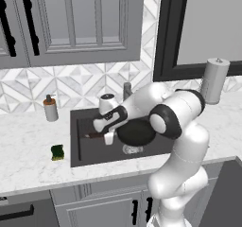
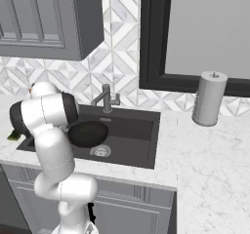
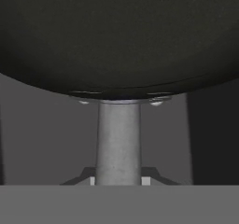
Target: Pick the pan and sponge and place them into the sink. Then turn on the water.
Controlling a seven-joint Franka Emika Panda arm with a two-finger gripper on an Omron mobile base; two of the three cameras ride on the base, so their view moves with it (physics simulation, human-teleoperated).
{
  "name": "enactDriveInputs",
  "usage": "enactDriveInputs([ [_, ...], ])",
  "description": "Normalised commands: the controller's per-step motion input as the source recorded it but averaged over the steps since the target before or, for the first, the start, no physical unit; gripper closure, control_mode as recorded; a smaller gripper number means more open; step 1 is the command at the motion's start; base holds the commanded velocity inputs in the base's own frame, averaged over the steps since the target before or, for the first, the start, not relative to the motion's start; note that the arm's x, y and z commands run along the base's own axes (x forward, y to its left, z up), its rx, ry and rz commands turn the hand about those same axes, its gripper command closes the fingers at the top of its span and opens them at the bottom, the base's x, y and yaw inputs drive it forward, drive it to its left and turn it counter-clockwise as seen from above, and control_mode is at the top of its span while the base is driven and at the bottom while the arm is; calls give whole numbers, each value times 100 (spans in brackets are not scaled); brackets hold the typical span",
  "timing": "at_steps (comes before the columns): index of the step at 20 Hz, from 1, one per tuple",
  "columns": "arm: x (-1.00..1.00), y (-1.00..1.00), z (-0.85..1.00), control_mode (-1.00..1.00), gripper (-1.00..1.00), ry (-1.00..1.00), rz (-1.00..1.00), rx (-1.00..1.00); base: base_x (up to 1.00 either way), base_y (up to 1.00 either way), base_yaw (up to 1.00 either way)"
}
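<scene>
Black pan [image 1: 136,131] is hanging over the sink [image 1: 85,148], handle lying leftward into the gripper [image 1: 109,137], which is clamping it, while the sponge [image 1: 57,152] is sitting on the counter further left.

Sponge [image 2: 13,136] clear of the arm

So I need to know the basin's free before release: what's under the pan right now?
Under the pan, held above the sink, the round metal drain shows on the dark floor. The floor right below the pan's middle is clear. The sponge sits outside on the counter.
</scene>
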Motion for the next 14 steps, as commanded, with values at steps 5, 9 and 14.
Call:
enactDriveInputs([
  [5,14,0,-30,-100,100,0,-2,0,0,0,0],
  [9,27,2,-37,-100,100,1,1,-2,0,0,0],
  [14,25,0,-41,-100,100,0,1,-1,0,0,0],
])
